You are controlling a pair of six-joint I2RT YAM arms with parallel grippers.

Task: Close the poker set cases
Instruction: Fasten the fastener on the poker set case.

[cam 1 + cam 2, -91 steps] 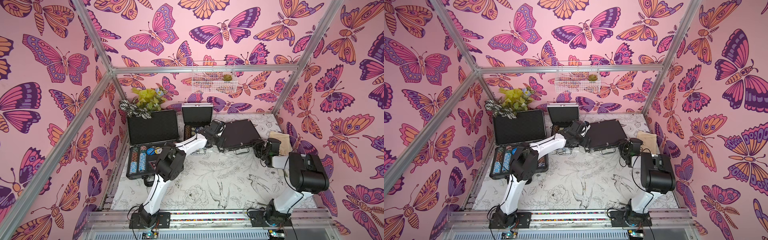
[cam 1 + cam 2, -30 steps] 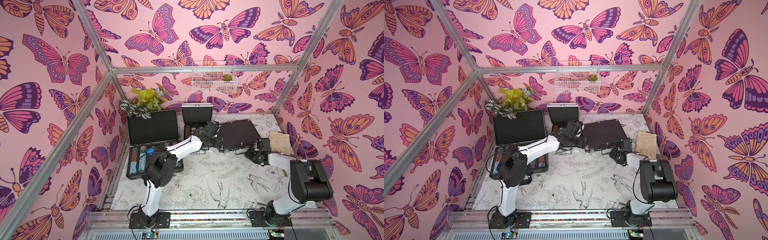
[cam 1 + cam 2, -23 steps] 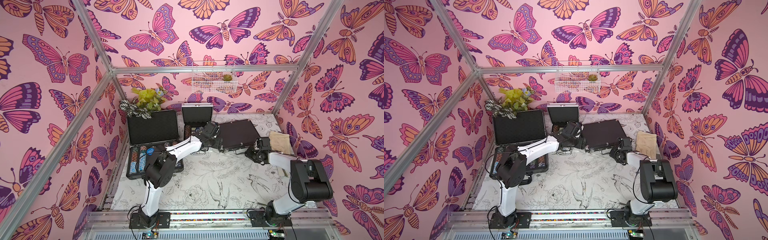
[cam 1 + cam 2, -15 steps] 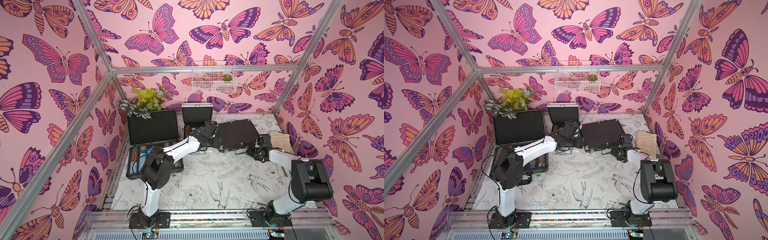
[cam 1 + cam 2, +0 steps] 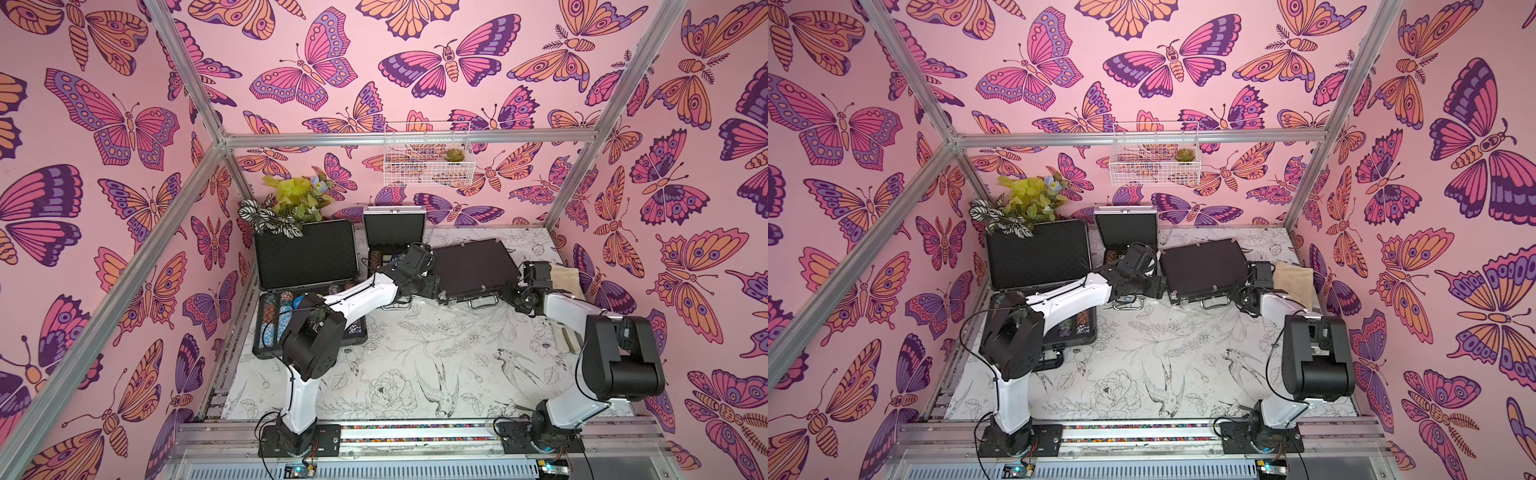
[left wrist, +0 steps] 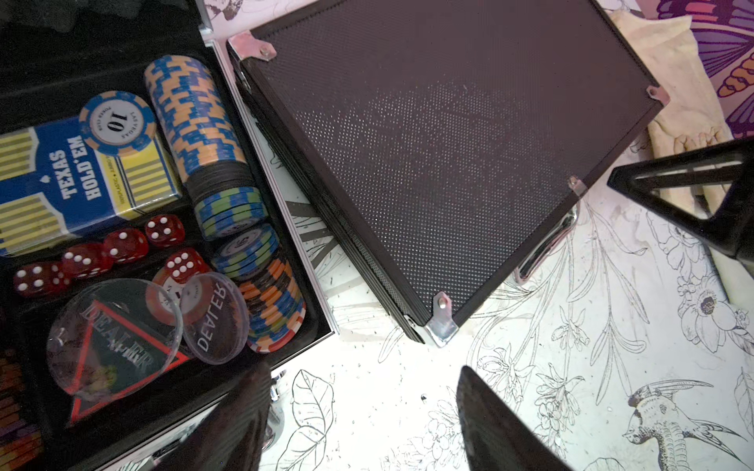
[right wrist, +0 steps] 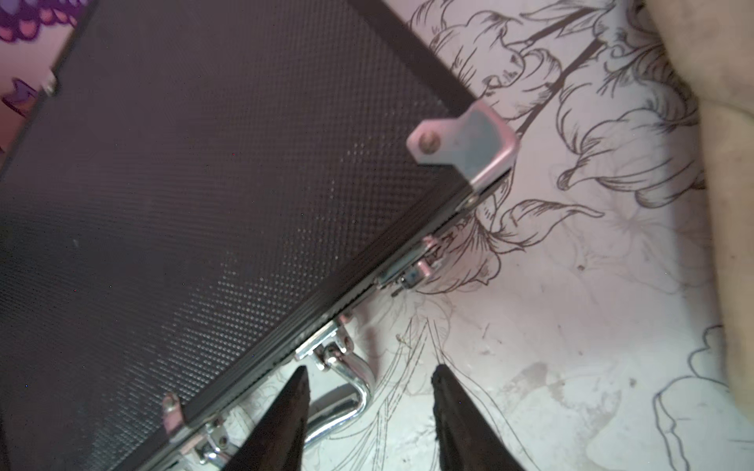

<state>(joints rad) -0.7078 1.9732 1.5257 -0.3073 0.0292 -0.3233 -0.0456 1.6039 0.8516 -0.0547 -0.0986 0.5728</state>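
Our left hand point(image 6: 363, 424) hangs wide open over bare bench point(image 6: 612, 367), gripping nothing. The wide black case point(image 6: 428, 142) lies just beyond its fingertips, a silver-capped corner nearest. Our right hand point(image 7: 367, 420) is parted too and empty, its tips beside the case's chrome handle point(image 7: 353, 369). The case lies flat, lid down, with a dimpled black skin, silver corner caps and latches. Its long axis runs across the bench, slightly skewed, handle side facing our arm bases. To its left the small silver case point(image 5: 392, 224) and the large dark-grey case point(image 5: 305, 253) stand open.
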